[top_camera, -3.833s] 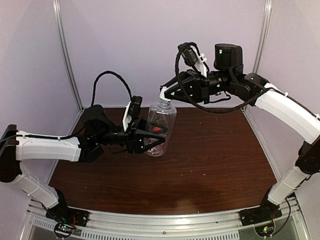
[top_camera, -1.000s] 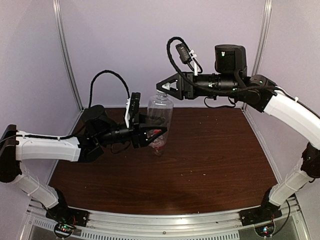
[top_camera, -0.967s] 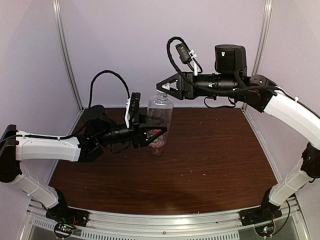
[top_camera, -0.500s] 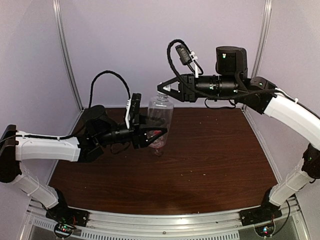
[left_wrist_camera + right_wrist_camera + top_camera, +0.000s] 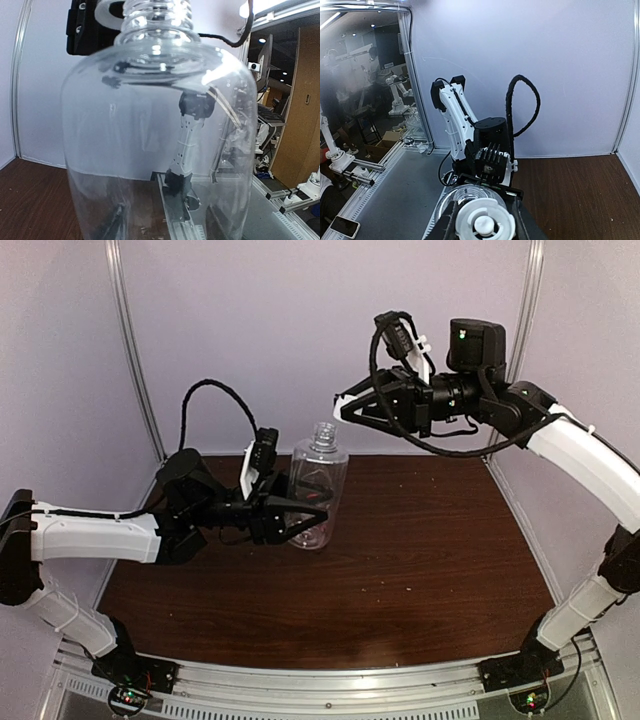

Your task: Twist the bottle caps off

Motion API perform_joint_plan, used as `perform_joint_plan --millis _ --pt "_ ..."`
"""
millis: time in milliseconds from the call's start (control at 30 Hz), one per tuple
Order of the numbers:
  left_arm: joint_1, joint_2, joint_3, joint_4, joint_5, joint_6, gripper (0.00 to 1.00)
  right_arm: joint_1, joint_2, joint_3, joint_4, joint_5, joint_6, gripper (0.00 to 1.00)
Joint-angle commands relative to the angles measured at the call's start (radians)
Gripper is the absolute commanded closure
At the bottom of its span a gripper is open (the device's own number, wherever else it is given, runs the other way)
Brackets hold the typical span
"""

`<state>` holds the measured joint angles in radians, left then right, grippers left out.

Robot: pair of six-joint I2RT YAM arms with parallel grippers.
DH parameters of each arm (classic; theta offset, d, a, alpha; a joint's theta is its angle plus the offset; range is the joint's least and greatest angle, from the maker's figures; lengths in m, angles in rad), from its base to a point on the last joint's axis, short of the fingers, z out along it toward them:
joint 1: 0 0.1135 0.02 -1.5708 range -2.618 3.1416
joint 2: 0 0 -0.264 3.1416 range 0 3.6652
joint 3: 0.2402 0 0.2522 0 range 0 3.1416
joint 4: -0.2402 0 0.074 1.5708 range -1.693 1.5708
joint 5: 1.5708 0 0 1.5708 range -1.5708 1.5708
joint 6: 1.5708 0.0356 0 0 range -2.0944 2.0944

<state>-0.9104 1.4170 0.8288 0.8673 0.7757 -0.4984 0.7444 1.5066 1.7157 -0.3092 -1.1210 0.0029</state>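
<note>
1. A dark wood-grain table (image 5: 420, 570) stands in a small booth with pale lilac walls (image 5: 250, 320). A metal rail (image 5: 320, 685) runs along the table's near edge at 6 o'clock, in the overhead view.
2. Both arms are bolted to that rail, the left arm at 7 o'clock and the right arm at 5 o'clock.
3. The left arm lies low, reaching in from 9 o'clock towards the middle of the table.
4. The left gripper (image 5: 318, 513) is about half open, its two black fingers closed on opposite sides of the bottle's lower body.
5. The bottle (image 5: 318, 475) is clear, wide and unlabelled, and is held up just left of the table's centre. It is roughly upright. Its base does not touch the wood.
6. In the left wrist view the bottle (image 5: 160, 140) fills nearly the whole picture, the camera looking straight through it.
7. The bottle's threaded neck (image 5: 323, 433) is bare, with no cap on it.
8. The right arm rises from 5 o'clock and arches high over the far side of the table.
9. The right gripper (image 5: 345, 408) hangs in the air at 1 o'clock from the neck, near it but clearly apart.
10. In the right wrist view its jaws are nearly closed, pinching a white round cap (image 5: 485, 224) between them.
11. Just past the cap in that view is the bottle's open mouth, with the left arm behind it.
</note>
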Motion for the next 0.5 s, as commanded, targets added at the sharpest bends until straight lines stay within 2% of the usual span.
perform_joint_plan --millis 0,200,467 --pt "0.005 -0.012 0.004 0.095 0.031 -0.026 0.57 -0.011 0.009 0.019 0.064 -0.076 0.011 1.00" --pt "0.005 -0.063 -0.009 -0.023 -0.077 0.070 0.57 -0.047 -0.049 -0.029 0.029 0.190 0.085 0.98" --pt "0.005 -0.150 -0.011 -0.258 -0.296 0.205 0.57 -0.085 -0.144 -0.258 0.024 0.569 0.124 0.98"
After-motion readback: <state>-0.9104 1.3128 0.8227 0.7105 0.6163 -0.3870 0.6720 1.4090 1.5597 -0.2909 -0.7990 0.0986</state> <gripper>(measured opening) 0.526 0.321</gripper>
